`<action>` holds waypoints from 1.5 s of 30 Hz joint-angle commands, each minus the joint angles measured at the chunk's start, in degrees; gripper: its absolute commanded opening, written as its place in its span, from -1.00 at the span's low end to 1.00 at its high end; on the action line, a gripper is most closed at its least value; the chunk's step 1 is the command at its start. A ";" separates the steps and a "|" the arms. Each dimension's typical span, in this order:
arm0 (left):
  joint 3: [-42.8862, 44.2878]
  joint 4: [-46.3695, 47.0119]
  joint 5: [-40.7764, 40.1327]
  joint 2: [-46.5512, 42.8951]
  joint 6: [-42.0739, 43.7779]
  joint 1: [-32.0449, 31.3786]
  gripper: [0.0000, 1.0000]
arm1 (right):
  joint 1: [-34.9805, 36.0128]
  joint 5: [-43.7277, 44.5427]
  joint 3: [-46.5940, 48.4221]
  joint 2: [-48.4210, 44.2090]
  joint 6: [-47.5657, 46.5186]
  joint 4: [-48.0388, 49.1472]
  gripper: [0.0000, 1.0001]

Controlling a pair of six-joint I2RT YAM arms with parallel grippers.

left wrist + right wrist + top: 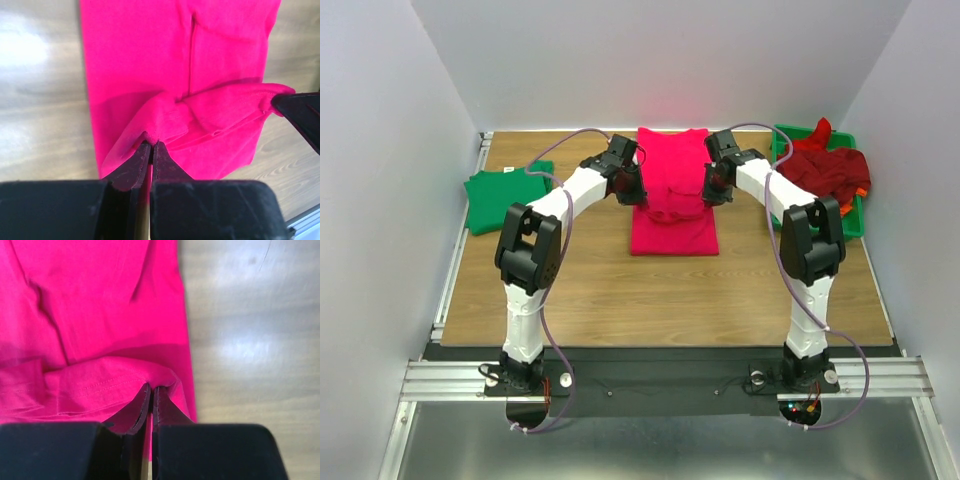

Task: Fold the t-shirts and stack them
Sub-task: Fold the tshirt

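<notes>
A bright pink-red t-shirt (673,200) lies lengthwise in the middle of the table, folded into a narrow strip. My left gripper (636,192) is shut on its left edge (152,135), and my right gripper (710,192) is shut on its right edge (152,382). Between them they hold a raised fold of pink cloth (220,107) across the shirt's middle, above the lower half lying flat. A folded green t-shirt (505,197) rests at the table's left edge. Dark red and orange t-shirts (828,170) lie heaped at the right.
A green plastic tray (855,215) at the back right holds the heaped shirts. The wooden table (620,290) is walled in by white panels on three sides. The arm bases stand on a metal rail (660,378) at the near edge.
</notes>
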 commanded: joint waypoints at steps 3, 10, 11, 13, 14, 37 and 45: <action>8.64 0.79 3.34 3.35 1.58 2.41 -1.00 | -1.99 -1.21 7.84 4.17 -2.35 0.58 -0.99; 12.60 1.58 4.83 6.60 0.96 3.73 -1.00 | -3.66 -2.17 12.94 8.12 -3.23 -0.74 -0.99; 12.69 1.84 5.87 7.30 0.88 3.90 -1.00 | -3.84 -2.35 13.38 8.57 -3.41 -0.91 -0.99; 13.30 2.89 8.59 8.71 0.61 4.34 -1.00 | -4.19 -2.44 14.78 9.79 -3.67 -1.35 -0.99; 13.74 3.07 9.48 9.33 0.53 4.43 -1.00 | -4.28 -2.35 15.23 9.97 -3.76 -1.61 -0.99; 13.94 7.99 3.60 6.18 0.69 7.16 0.92 | -7.18 -4.90 23.76 8.40 -4.55 -3.02 0.59; 0.57 15.11 3.34 -2.97 5.09 0.49 0.92 | -4.90 -12.10 17.96 4.36 -6.13 -3.02 0.54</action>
